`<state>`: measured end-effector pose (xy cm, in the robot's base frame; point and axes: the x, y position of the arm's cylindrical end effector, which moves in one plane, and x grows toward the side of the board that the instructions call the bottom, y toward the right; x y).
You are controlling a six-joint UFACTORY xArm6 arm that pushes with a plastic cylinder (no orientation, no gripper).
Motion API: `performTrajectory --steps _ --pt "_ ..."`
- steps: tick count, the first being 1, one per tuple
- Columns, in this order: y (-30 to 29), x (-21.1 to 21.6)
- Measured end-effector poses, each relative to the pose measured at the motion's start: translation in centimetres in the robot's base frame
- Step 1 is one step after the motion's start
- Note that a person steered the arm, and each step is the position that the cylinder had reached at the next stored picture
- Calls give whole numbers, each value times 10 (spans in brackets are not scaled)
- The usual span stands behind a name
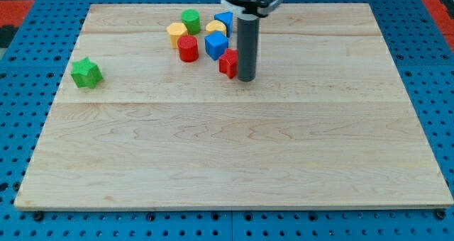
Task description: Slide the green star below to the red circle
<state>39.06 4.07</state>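
My tip (246, 79) down on wooden board (234, 163), nothing grasped, just a bare rod; red block (228, 62), shape unclear, touching its left side. Red circle (188, 49) further left w/ blue cube (216, 45) between. Yellow hexagon (177, 34), green cylinder (190, 20) up-left, plus yellow block (217, 27) & blue block (225, 19). Green star (86, 73) far left, well apart from cluster.

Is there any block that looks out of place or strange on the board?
Only the green star: it sits alone near the view's left edge, far from the cluster at the top, where the red circle is. My tip touches another red block. Nothing looks damaged.
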Motion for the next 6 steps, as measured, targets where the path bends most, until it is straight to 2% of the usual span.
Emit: performTrajectory --steps 1,2,3,4,5,6 --pt "-6 -26" --pt "-36 -34" --pt "-57 49" --pt "-143 60" --pt "-265 54" --pt "-333 21"
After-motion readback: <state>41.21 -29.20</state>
